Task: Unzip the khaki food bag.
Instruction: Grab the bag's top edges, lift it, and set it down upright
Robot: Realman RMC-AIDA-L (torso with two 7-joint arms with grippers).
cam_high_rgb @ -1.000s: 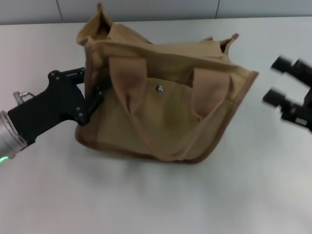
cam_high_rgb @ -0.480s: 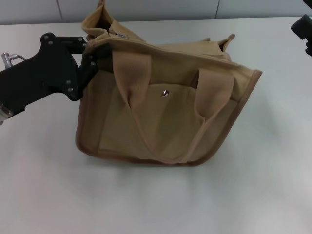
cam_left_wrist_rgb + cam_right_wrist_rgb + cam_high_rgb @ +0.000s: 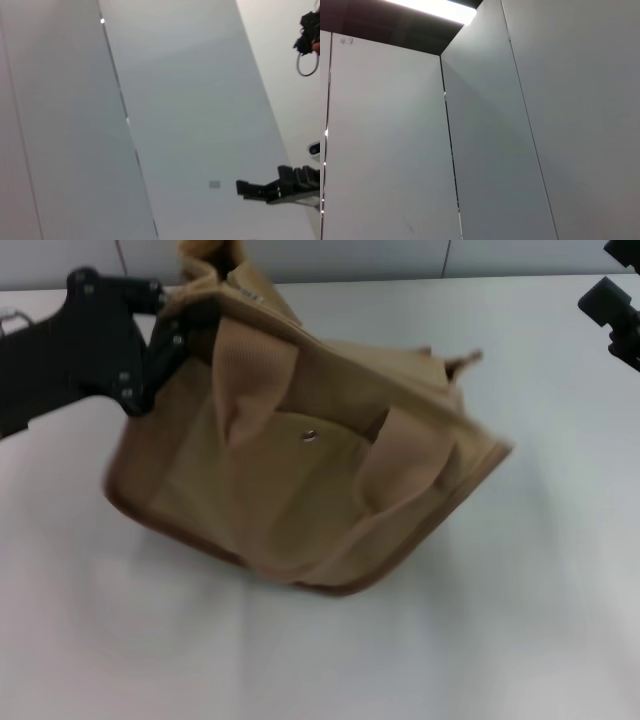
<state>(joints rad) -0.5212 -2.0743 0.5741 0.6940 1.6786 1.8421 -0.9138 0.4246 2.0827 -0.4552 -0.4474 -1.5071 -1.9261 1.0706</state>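
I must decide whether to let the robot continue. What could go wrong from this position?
1. The left claw grips the khaki food bag at its top left corner, and the bag is tilted with that side off the table. It may slip out or tip over.
2. The right claw is far off at the picture's right edge, not on the bag. With nothing steadying the other end, pulling may drag the whole bag instead of opening the zipper.

White table [image 3: 480, 640], grey panelled wall [image 3: 485, 150] with thin seams, ceiling light strip [image 3: 440, 9]
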